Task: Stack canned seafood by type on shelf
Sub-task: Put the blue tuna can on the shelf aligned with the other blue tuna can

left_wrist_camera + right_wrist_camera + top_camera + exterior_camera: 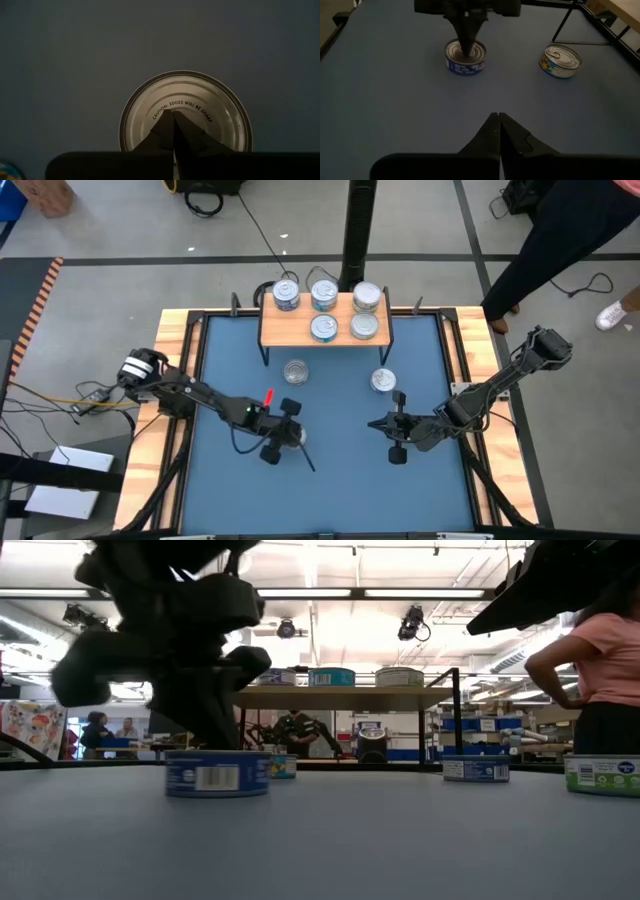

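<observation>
L claw (291, 434) is closed, tips pointing down right over a blue-label tin (465, 57) on the blue mat (340, 490), near counter centre; it holds nothing. R claw (378, 423) is closed & empty, hovering nearby. Shelf (324, 327) carries five tins; three more tins sit on mat in front of it.

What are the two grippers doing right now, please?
Left gripper: shut, empty, tips over a tin.
Right gripper: shut, empty, above the mat.

Five tins (323, 298) on wooden shelf (290, 327), four tins (295, 371) on mat
</observation>
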Controlling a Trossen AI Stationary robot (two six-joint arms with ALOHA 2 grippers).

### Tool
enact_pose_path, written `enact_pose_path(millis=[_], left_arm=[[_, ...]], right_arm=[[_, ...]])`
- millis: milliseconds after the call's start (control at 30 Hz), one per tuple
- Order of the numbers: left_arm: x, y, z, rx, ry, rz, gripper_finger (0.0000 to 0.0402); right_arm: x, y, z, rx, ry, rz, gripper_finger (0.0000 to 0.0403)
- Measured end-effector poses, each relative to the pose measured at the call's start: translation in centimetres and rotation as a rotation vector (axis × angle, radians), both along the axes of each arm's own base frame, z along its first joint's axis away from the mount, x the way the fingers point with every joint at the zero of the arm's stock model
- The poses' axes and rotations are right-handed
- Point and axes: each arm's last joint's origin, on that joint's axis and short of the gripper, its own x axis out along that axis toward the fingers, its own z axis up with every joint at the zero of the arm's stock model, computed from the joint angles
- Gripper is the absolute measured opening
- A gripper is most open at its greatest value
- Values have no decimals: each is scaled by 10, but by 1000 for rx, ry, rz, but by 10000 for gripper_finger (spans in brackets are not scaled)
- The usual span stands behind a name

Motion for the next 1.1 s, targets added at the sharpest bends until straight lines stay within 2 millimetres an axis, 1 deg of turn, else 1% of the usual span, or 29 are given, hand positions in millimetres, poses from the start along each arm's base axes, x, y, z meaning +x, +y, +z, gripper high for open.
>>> enact_pose_path(millis=[167, 367, 533, 633, 733, 900, 967, 1100], left_arm=[[11, 6, -6, 17, -46, -17, 0], [22, 17, -4, 15, -133, -25, 0], [24, 22, -3, 23, -146, -7, 0], [22, 17, 4, 31, -174, -13, 0], [17, 9, 17, 15, -216, -30, 0], [8, -2, 38, -28, -285, -46, 0], [5, -5, 41, -47, -303, -44, 0], [-6, -9, 40, -75, -311, -43, 0]], right_arm=[[0, 0, 0, 0, -1, 0, 4], [1, 0, 1, 5, -10, 0, 4], [1, 0, 1, 4, -14, 2, 4], [1, 1, 2, 8, -21, 3, 4], [3, 2, 4, 26, -52, 4, 4], [18, 5, 0, 19, -100, 45, 7], [27, 7, -5, 7, -114, 69, 9], [42, 8, -15, -19, -146, 115, 10]])
